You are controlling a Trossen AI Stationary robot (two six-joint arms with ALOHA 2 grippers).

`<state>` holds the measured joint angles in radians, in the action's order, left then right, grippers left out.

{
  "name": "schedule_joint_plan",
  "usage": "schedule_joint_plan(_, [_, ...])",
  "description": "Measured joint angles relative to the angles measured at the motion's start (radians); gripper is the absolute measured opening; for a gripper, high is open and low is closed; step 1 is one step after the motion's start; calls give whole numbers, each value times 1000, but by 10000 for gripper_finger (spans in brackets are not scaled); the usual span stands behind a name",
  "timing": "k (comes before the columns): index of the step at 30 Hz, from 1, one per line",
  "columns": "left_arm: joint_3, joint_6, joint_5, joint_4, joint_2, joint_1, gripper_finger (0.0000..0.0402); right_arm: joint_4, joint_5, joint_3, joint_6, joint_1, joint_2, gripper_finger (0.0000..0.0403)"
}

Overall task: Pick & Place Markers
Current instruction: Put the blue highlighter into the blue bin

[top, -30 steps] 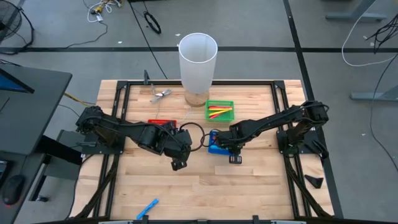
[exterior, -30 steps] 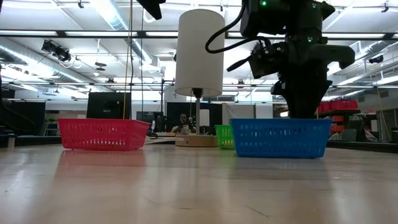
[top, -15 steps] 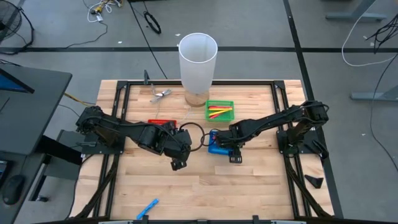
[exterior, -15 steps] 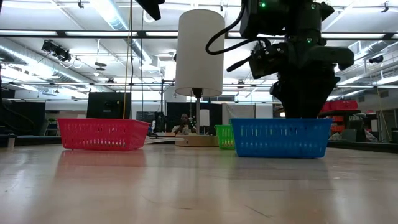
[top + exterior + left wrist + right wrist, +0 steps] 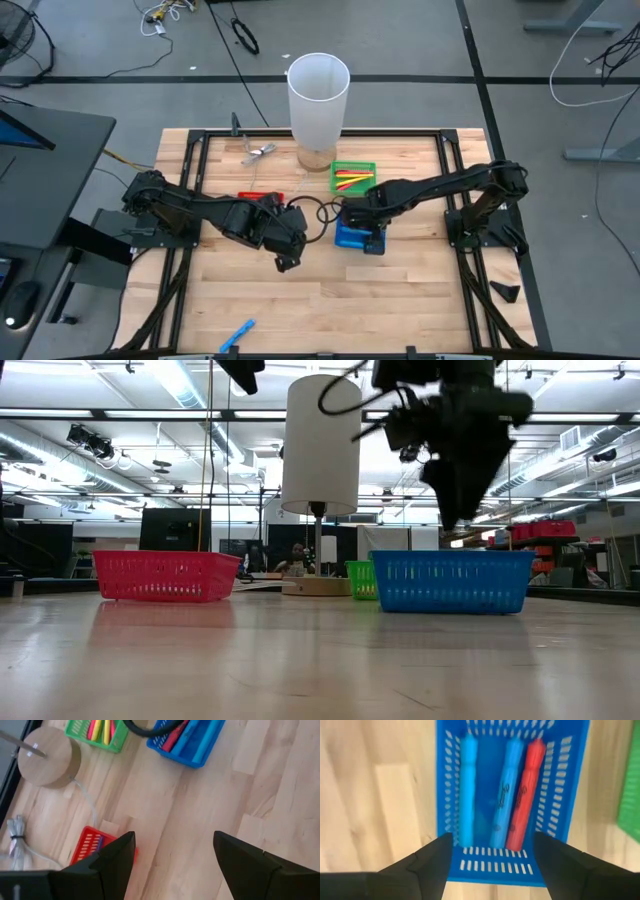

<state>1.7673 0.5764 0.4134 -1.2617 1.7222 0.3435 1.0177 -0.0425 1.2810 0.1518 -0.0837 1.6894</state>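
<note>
Wooden slats form the table (image 5: 400, 300), and we find three mesh baskets on it. We note the right gripper (image 5: 492, 857) raised over the blue basket (image 5: 512, 872), fingers spread wide and empty. Inside that basket lie two light blue markers (image 5: 466, 790) and a red marker (image 5: 525, 792), side by side. We observe the left gripper (image 5: 172, 852) poised above bare wood near the red basket (image 5: 90, 845), fingers also wide apart, holding nothing. Red and yellow markers (image 5: 352, 179) lie in the green basket (image 5: 353, 165). One light blue marker (image 5: 237, 335) lies well apart at the table's near edge.
</note>
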Motion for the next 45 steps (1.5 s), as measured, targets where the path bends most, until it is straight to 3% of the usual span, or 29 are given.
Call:
schedule_joint_plan(10, [0, 285, -148, -148, 0, 3, 275, 9, -1, 139, 65, 0, 0, 274])
schedule_joint_plan(20, [0, 528, -372, -185, 0, 23, 275, 9, 0, 167, -55, 1, 0, 274])
schedule_joint_plan(30, [0, 731, -396, -193, 0, 118, 275, 5, 1, 167, -84, 2, 0, 275])
schedule_joint_plan(39, [1, 967, -388, -185, 18, 304, 275, -15, 27, 167, -111, 2, 0, 275])
schedule_joint_plan(45, [0, 1049, -467, -165, 59, 415, 275, -30, 27, 167, -97, 2, 0, 275])
